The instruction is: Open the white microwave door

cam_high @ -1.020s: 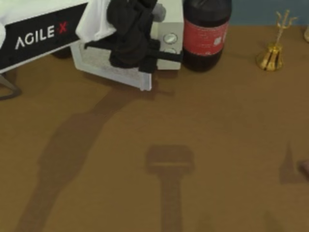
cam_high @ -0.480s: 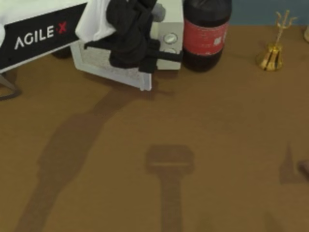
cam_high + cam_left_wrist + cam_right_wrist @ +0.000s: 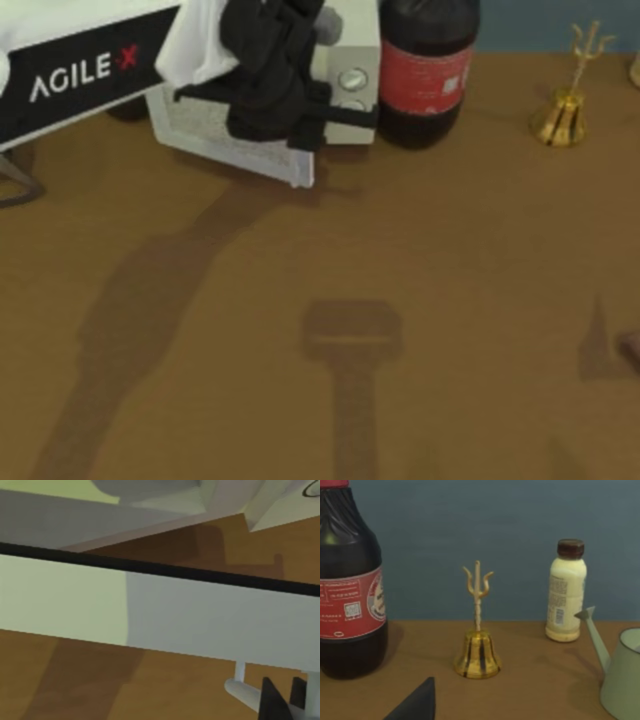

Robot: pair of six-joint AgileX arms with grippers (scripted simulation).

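At eleven o'clock the left pincer, grip state hidden, sits against the mesh-windowed white door, ajar on the small white boxy microwave.

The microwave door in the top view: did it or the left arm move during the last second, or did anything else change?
Nothing visibly changed. The door stands partly swung out from the white microwave, with the left gripper at its free edge. The dark bottle and the golden bell also stand where they were.
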